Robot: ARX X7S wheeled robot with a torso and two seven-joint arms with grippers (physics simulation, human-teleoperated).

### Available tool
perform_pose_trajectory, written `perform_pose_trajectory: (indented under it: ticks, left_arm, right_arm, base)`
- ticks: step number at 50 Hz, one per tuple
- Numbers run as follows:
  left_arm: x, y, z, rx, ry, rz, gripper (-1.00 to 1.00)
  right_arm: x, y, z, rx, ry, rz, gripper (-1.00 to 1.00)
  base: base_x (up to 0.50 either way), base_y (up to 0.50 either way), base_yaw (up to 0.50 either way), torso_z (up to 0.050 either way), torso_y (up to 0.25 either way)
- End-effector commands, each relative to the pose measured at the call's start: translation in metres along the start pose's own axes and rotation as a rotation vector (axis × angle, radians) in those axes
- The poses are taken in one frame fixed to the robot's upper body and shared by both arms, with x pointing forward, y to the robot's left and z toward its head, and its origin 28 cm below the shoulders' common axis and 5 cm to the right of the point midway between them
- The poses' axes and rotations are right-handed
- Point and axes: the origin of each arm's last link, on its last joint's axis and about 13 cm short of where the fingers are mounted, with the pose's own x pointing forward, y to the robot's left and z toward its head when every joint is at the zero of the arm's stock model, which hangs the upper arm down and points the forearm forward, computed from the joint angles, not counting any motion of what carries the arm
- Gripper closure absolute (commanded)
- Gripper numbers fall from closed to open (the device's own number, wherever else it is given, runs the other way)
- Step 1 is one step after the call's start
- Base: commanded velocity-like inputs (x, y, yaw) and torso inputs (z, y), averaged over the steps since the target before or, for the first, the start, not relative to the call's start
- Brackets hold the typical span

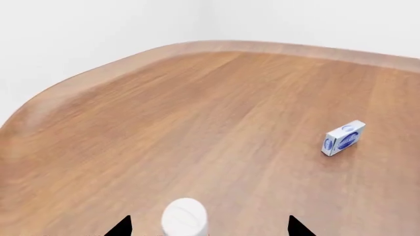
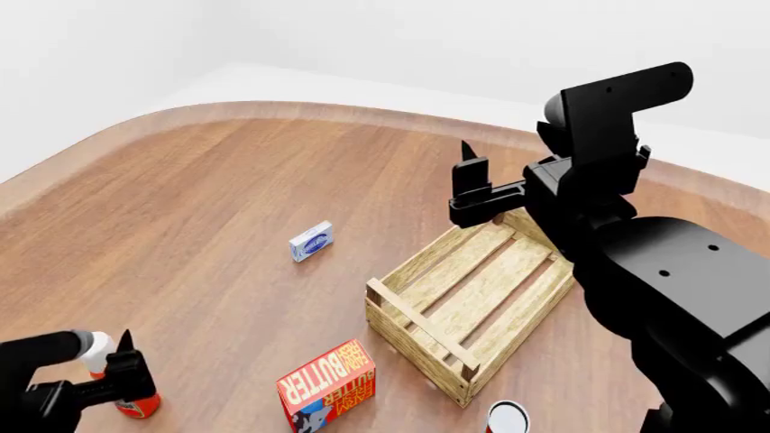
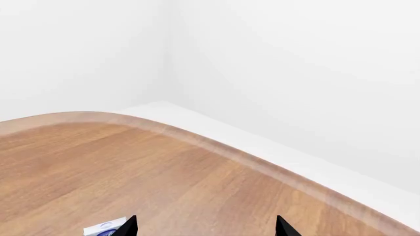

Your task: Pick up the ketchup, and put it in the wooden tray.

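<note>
— What did the room look like?
— A rounded wooden table (image 2: 241, 180) stood against plain white walls.
— And the ketchup (image 2: 106, 374)?
— Orange-red with a white cap, upright at the near left, well apart from the wooden tray (image 2: 475, 298).
— The jaws?
— The left gripper (image 1: 208, 227) was spread wide around the cap, not touching. The right gripper (image 3: 204, 225) hung open, empty.

The butter box (image 2: 327, 387) is nearer the front edge, off the direct way from my left hand (image 2: 103, 374) to the wooden tray (image 2: 475, 302).
</note>
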Motion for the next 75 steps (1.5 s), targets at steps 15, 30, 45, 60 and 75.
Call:
perform_pose_trajectory:
  ticks: [15,30,45,60,75]
  left_arm:
    - [0.016,-0.002,-0.006,0.009,0.033,0.024,-1.00]
    - [0.026,-0.001,-0.014,-0.001,0.082,0.056,-1.00]
    - [0.031,-0.002,-0.020,-0.013,0.115,0.070,-1.00]
    - [0.046,-0.007,-0.023,-0.021,0.127,0.077,-1.00]
    - [0.075,-0.015,-0.024,-0.027,0.146,0.097,-1.00]
  right_arm:
    - [0.004,-0.002,-0.001,0.004,0.010,-0.007,-1.00]
    - [0.012,0.001,-0.003,0.001,0.026,-0.005,-1.00]
    - [0.011,0.001,-0.003,-0.001,0.032,-0.007,-1.00]
    - [0.014,0.001,-0.004,-0.001,0.036,-0.013,-1.00]
    - [0.006,-0.002,-0.001,-0.001,0.037,-0.041,-1.00]
  base:
    - [0.00,0.00,0.00,0.000,0.000]
    - [0.00,0.00,0.00,0.000,0.000]
    - [0.00,0.00,0.00,0.000,0.000]
    - [0.00,0.00,0.00,0.000,0.000]
    - [0.00,0.00,0.00,0.000,0.000]
